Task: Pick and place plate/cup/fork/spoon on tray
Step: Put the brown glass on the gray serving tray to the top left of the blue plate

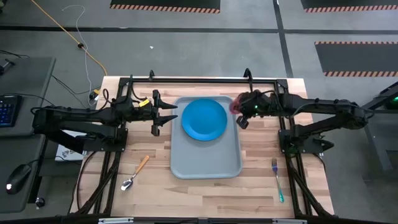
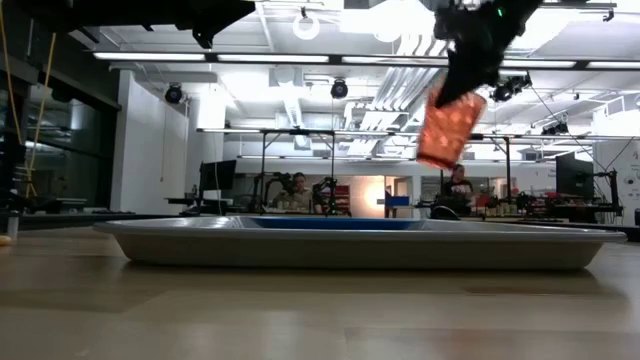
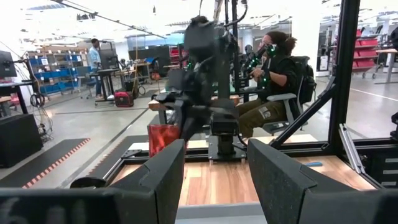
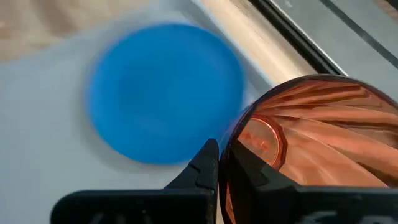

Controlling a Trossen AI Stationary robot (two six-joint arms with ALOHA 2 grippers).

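1. On the wooden table [image 1: 205, 190], the pale grey-blue tray [image 1: 206, 163] lay between my two arms, its long side running away from the far edge.
2. On the tray's far half sat the blue plate [image 1: 204, 119], flat and already placed.
3. Over the tray's far right corner, my right gripper [image 1: 239, 107] held the red cup [image 2: 447, 129] pinched by its rim, one finger inside the wall, the cup tilted and clear of the tray in the low view.
4. My left gripper [image 1: 169, 113] waited just left of the tray, fingers spread and holding nothing.
5. The orange-handled spoon [image 1: 135, 173] lay on the table left of the tray; the teal-handled fork [image 1: 277, 180] lay to its right, both untouched.
6. I judged the cup's placing to be the step in hand; next I needed to level it and lower it onto bare tray beside the plate.
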